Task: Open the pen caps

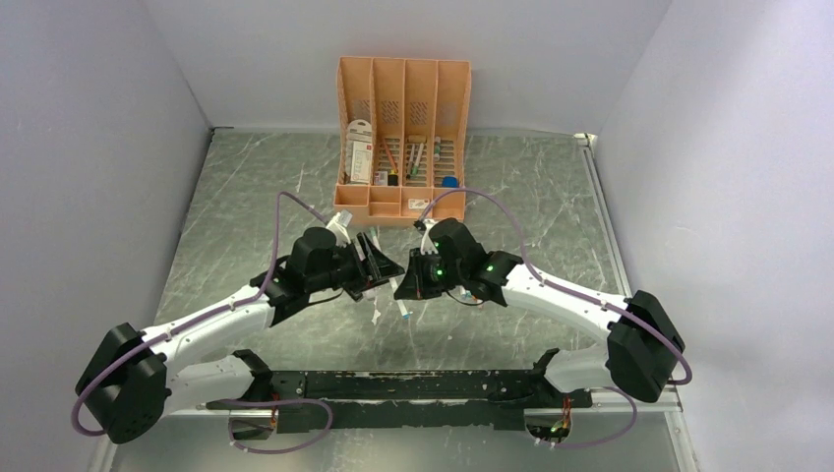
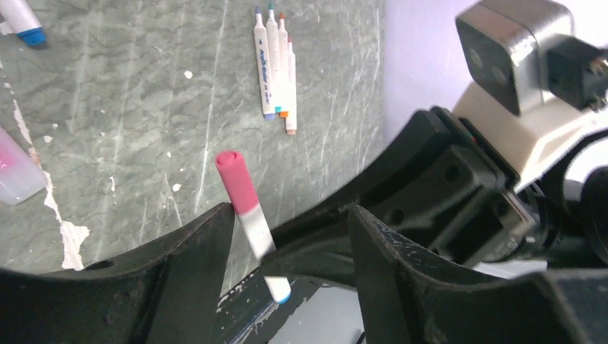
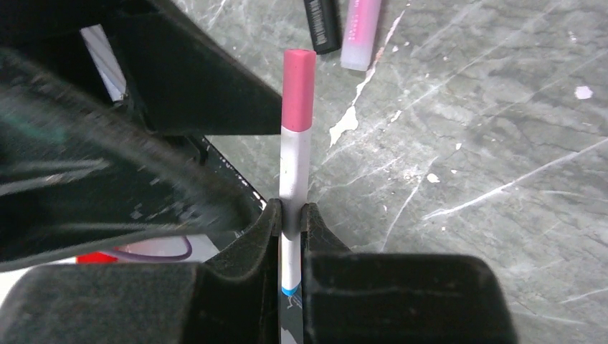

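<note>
My right gripper (image 3: 291,215) is shut on the white barrel of a slim marker (image 3: 294,172), which it holds above the table. The marker's pink cap (image 3: 298,89) is on and sticks out past the fingertips. In the left wrist view the pink cap (image 2: 235,180) lies just inside my open left gripper (image 2: 292,209), close against its left finger (image 2: 208,244). I cannot tell if they touch. In the top view the two grippers meet at mid-table, left (image 1: 379,264) and right (image 1: 403,285), and hide part of the marker.
Several capped markers (image 2: 276,64) lie side by side on the table. A blue-capped marker (image 2: 25,25), a pink highlighter (image 3: 362,32) and a black object (image 3: 323,25) lie nearby. The peach organizer (image 1: 403,128) stands at the back.
</note>
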Action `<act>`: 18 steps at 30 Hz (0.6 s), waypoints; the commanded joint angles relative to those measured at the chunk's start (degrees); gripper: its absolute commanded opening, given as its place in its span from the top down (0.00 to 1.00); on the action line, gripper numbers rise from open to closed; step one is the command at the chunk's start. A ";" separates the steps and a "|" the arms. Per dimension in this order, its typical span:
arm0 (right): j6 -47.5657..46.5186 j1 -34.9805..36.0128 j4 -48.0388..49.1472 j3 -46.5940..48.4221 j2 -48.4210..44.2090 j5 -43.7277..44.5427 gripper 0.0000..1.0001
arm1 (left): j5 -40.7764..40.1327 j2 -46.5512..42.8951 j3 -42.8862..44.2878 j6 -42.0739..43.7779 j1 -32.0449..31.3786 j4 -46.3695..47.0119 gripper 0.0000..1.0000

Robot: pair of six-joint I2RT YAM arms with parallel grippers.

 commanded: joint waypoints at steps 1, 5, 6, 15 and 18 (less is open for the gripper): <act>0.27 1.69 0.35 1.11 -1.01 -0.54 1.00 | -3.71 0.98 0.70 -1.41 -0.29 0.28 0.33; 0.22 1.89 0.24 1.14 -1.47 -0.77 1.00 | -4.07 1.46 1.03 -1.04 -0.32 -0.30 0.36; 0.24 1.97 0.20 1.26 -1.44 -0.80 1.00 | -4.18 1.53 1.06 -0.91 -0.33 -0.52 0.38; 0.64 2.61 0.03 1.44 -2.09 0.17 1.00 | -3.70 1.82 0.55 -0.90 -0.45 -0.96 0.63; 0.51 2.61 -0.40 1.60 -2.18 0.41 1.00 | -3.44 2.56 0.78 -0.85 -0.57 -1.07 0.70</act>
